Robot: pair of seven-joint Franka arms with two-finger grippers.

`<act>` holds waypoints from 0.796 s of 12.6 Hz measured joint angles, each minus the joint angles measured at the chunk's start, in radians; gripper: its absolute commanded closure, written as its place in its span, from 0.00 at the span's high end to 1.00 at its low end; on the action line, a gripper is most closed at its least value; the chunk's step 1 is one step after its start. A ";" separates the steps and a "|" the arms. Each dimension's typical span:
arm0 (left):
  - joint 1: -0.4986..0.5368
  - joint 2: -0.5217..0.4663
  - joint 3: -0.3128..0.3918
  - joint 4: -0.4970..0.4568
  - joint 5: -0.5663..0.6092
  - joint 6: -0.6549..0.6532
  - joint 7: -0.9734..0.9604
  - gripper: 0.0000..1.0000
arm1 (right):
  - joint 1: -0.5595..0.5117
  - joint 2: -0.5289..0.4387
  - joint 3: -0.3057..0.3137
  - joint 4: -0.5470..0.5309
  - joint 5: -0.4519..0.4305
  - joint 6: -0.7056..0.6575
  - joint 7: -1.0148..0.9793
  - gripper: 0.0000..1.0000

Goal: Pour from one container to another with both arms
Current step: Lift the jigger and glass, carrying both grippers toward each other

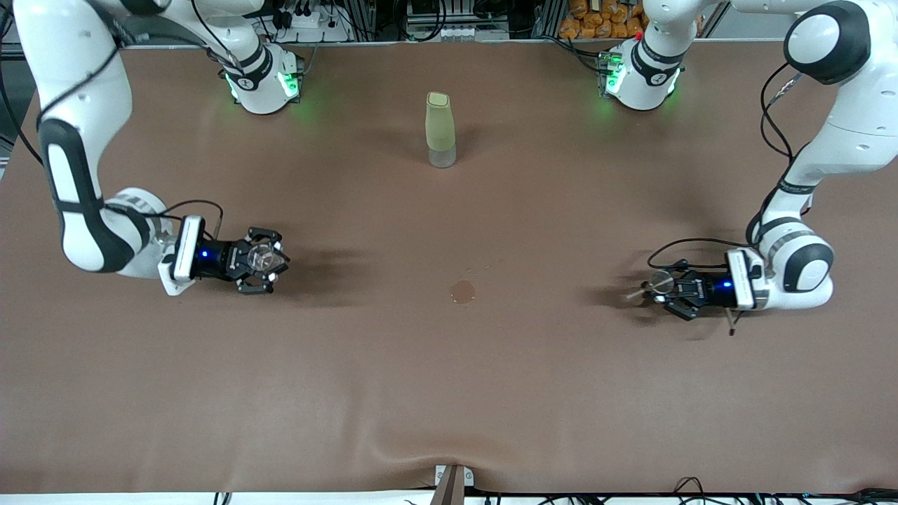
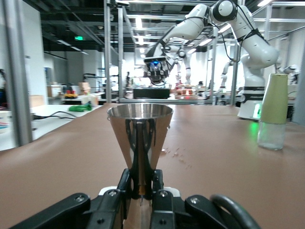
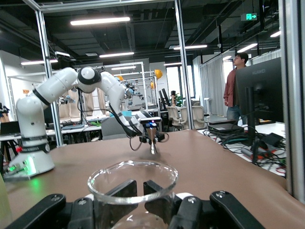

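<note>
Brown cloth covers my whole desk [image 1: 449, 393], and most of it is bare, so I have lots of room to move. Nearest the front camera, the cloth has a small bump at the desk's edge. A little farther in sits a small round dark spot [image 1: 462, 292], about midway between my two hands.

My right hand [image 1: 261, 260] is toward the right arm's end of the desk. It is pinching the tiny clear glass cup [image 1: 263, 258]. From the front camera I look straight down into the cup and see only a round ring. My right wrist view shows more: the cup's clear rim [image 3: 132, 181] stands upright with my black fingers [image 3: 121, 191] pressed against its sides.

My left hand [image 1: 656, 289] is toward the left arm's end of the desk. It is pinching the small shiny steel jigger [image 1: 660, 281]. From the front camera the jigger is just a little grey circle. My left wrist view shows its real shape: a shiny cone [image 2: 140, 143], wide at the top, thin where my fingers [image 2: 125, 183] squeeze it, and standing upright.

My two hands are well apart, with open cloth between them.

Farthest from the front camera, near the arm bases, stands a tall olive-green bottle [image 1: 440, 130] with a clear bottom. It is upright and alone. My left wrist view shows it too [image 2: 274, 112].
</note>
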 measured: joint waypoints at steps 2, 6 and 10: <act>-0.079 -0.005 -0.003 0.017 0.000 0.017 -0.033 0.00 | 0.023 -0.086 0.000 -0.062 0.001 0.030 0.063 0.00; -0.223 -0.006 -0.004 0.025 -0.096 0.091 -0.051 0.00 | 0.088 -0.211 0.000 -0.162 0.050 0.105 0.125 0.00; -0.343 -0.006 -0.004 0.025 -0.214 0.179 -0.051 0.00 | 0.210 -0.221 0.001 -0.183 0.199 0.194 0.125 0.00</act>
